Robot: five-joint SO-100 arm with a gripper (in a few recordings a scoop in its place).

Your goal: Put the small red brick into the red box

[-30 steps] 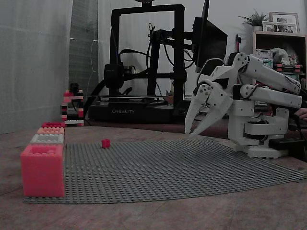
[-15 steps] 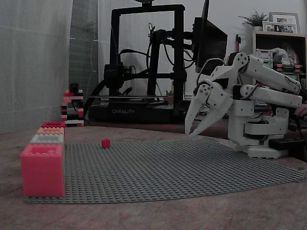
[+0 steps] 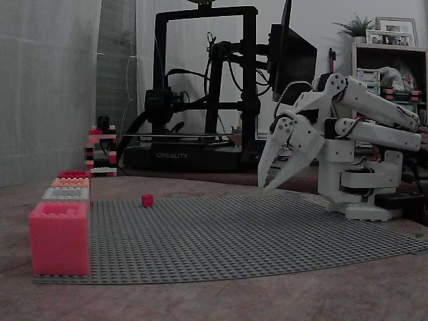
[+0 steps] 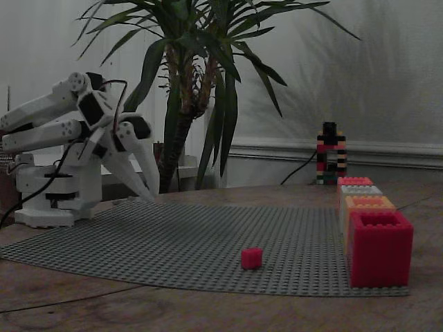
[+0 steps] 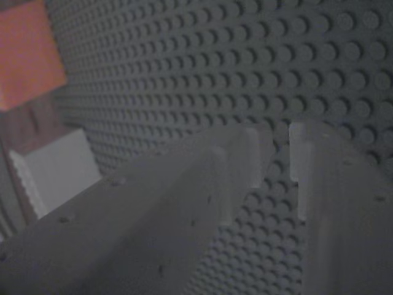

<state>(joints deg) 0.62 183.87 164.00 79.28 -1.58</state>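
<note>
Both fixed views show the small red brick [image 3: 147, 200] [image 4: 251, 258] lying alone on the grey studded baseplate [image 3: 254, 234], well apart from the gripper [image 3: 267, 186]; it looks cube-like, with no clear long axis. The red box [image 4: 379, 247] ends the row of boxes at the plate's edge. White fingers [image 5: 245, 160] are closed, holding nothing. "CREALITY" marks the printer [image 3: 172, 156].

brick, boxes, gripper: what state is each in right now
brick: loose on the grey baseplate, not held
red box: upright at the baseplate's edge, at one end of the row of four, brick not in it
other boxes: lined up behind it
gripper: closed, empty, raised above the baseplate, well away from the brick
</note>
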